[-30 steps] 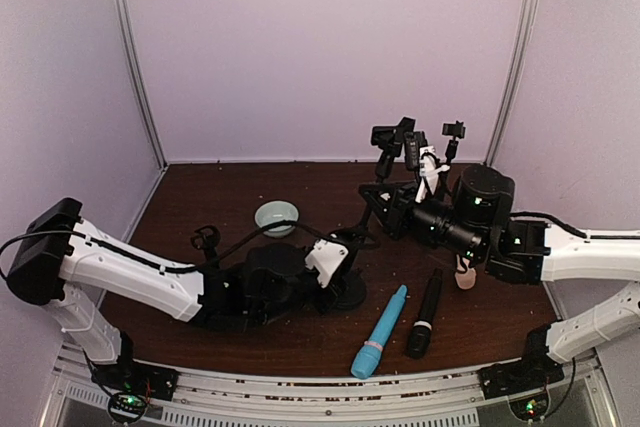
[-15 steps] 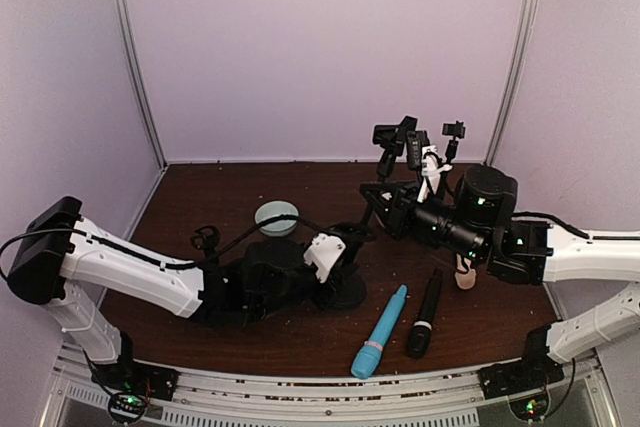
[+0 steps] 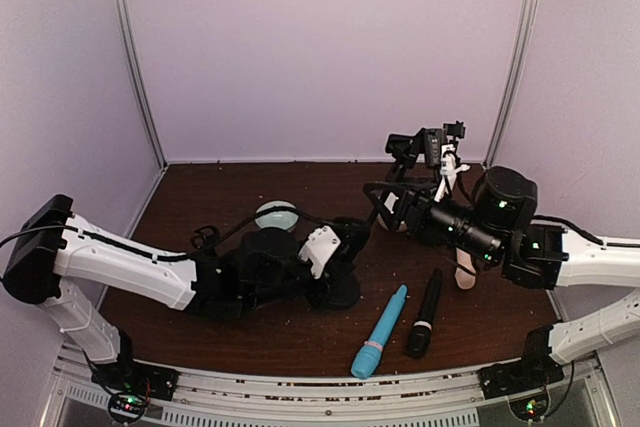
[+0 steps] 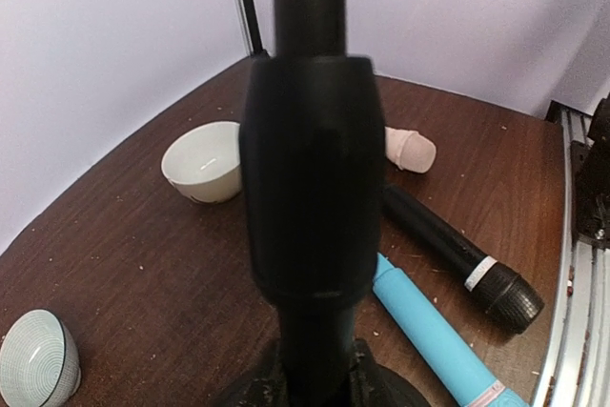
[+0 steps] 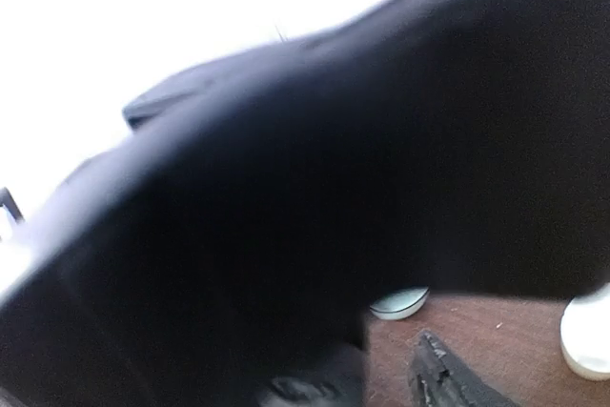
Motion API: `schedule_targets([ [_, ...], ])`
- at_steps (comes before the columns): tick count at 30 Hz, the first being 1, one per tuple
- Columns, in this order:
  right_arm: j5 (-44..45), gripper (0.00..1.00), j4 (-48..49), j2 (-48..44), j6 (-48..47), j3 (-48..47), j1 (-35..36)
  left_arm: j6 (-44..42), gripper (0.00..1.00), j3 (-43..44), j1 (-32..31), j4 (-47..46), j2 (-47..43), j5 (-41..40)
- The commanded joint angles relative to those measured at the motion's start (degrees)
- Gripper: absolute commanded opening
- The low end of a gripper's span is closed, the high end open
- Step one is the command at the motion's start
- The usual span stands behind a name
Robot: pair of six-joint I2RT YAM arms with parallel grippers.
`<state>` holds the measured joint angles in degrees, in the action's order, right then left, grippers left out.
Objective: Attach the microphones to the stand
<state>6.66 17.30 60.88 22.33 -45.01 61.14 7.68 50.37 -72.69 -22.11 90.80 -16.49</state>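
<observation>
The black stand [image 3: 337,293] rests on its round base mid-table, and its clip head [image 3: 427,147] reaches up at the back right. My left gripper [image 3: 345,247] is shut on the stand's lower pole [image 4: 310,169], with the jaws [image 4: 315,383] hugging it just above the base. My right gripper [image 3: 390,207] is at the stand's upper arm. Its view is blurred and filled by dark stand parts [image 5: 286,188], and one finger [image 5: 448,378] stands apart from them. The light blue microphone [image 3: 380,332], black microphone [image 3: 424,314] and cream microphone [image 3: 465,272] lie on the table.
A pale patterned bowl [image 3: 276,212] sits behind the left arm, partly hidden by it. A white bowl [image 4: 203,161] lies beyond the stand in the left wrist view. The booth's walls and metal posts close in the table.
My left gripper has closed on the stand's pole. My right jaws have parted, the right arm has shifted right, and the stand's clip head has swung right with it.
</observation>
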Motion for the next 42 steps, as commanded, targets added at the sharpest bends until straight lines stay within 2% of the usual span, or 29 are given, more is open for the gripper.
schedule_targets([
  [1, -0.6, 0.74, -1.63, -3.65, 2.69, 4.06, 0.28, 2.44, 0.0, 2.51, 0.26, -1.33, -6.33, 3.32],
  [8, -3.27, 0.67, -0.51, -1.17, 5.64, 6.27, 0.82, 4.33, 0.0, 2.69, 0.26, -0.37, -8.69, 3.89],
  [16, -4.88, 0.54, 1.59, 2.93, 5.0, 3.5, 1.86, 5.15, 0.0, 3.32, 0.26, 0.32, -9.28, 4.98],
  [19, -5.61, 0.54, 1.83, 3.53, 5.18, 3.17, 1.91, 5.65, 0.0, 3.18, 0.26, -0.02, -9.57, 4.51],
  [24, -10.78, 0.64, 5.46, 2.92, 4.59, 5.04, 2.22, 6.92, 0.0, 3.24, 0.44, -0.64, -10.09, 4.38],
  [30, -9.36, 0.54, 3.92, 2.71, 4.05, 5.18, 2.23, 6.73, 0.0, 3.25, 0.44, -0.77, -10.14, 4.42],
  [42, -9.56, 0.43, 3.44, 5.6, 4.11, 3.56, 2.23, 6.8, 0.0, 3.08, 0.44, 1.36, -10.47, 6.57],
])
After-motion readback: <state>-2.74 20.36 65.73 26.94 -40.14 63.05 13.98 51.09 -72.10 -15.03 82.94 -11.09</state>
